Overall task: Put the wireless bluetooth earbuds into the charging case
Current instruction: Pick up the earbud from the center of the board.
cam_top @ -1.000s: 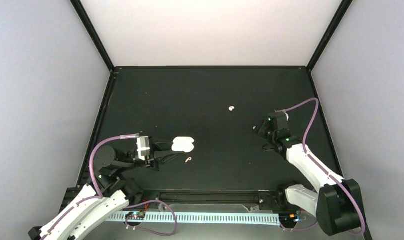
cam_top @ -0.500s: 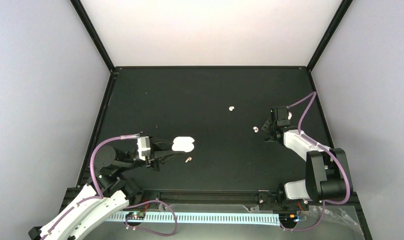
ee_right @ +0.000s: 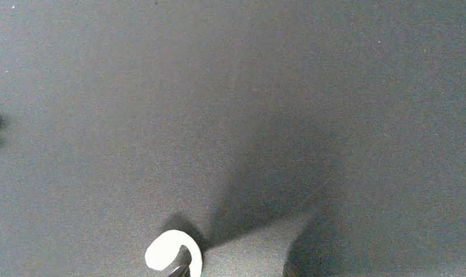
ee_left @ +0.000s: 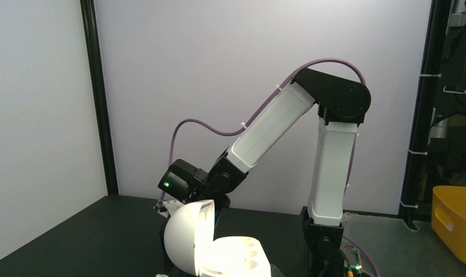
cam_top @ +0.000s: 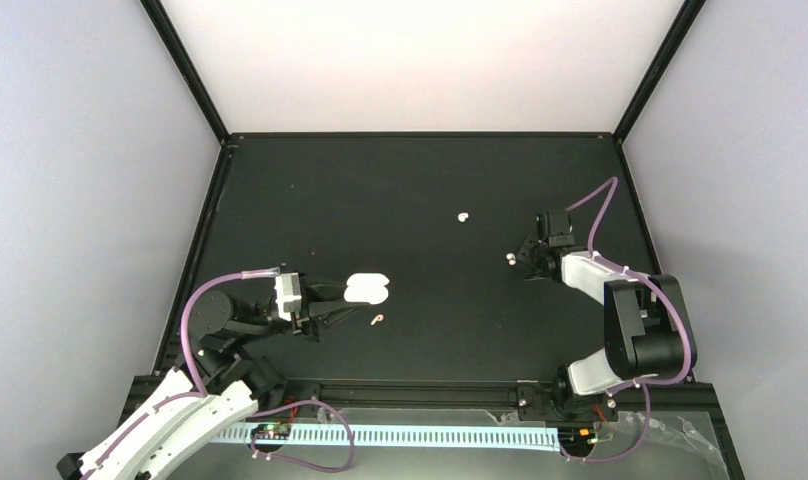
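Matte black table (cam_top: 400, 190) under even, soft light, pale lavender walls (cam_top: 80, 160) left and right, a bright white panel (cam_top: 420, 60) behind its far edge, black frame posts (cam_top: 185, 70) rising from the far corners.

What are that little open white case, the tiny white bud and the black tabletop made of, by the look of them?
Charging case: probably hard plastic, smooth and slightly glossy; it catches a bright sheen.
Earbud: likely plastic too, smooth white; too small to be sure.
Table: dark, matte, finely grained; perhaps a mat or coated board.
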Robot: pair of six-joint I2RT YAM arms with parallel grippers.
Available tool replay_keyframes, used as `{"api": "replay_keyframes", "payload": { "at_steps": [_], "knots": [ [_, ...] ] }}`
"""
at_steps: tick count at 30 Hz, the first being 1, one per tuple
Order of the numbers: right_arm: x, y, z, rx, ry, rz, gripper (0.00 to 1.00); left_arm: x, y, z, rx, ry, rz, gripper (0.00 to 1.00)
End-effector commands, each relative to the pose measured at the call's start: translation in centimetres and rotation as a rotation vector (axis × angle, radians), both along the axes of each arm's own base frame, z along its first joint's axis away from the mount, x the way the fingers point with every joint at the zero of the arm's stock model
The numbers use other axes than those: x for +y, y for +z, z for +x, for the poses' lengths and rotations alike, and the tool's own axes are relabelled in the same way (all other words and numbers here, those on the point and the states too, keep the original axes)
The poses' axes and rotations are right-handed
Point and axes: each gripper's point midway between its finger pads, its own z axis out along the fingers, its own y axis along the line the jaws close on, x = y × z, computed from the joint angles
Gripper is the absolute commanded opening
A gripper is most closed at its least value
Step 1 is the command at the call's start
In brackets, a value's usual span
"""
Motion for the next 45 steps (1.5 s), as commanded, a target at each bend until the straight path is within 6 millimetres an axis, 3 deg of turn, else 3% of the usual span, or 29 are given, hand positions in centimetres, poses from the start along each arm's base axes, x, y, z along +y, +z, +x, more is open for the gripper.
{"api": "replay_keyframes", "payload": {
  "at_steps": [1, 31, 45],
  "knots": [
    [0.2, 0.1, 1.0, -0.012, 0.012, 0.005, 0.41, 0.1, 0.8, -0.1, -0.02, 0.002, -0.003, 0.02],
    [3.4, 0.0, 0.8, 0.031, 0.147, -0.06, 0.25, 0.2, 1.0, -0.5, -0.028, -0.012, -0.008, 0.02],
    [4.0, 1.7, 1.0, -0.021, 0.172, -0.046, 0.13, 0.1, 0.9, -0.5, -0.024, -0.017, -0.006, 0.02]
  ]
}}
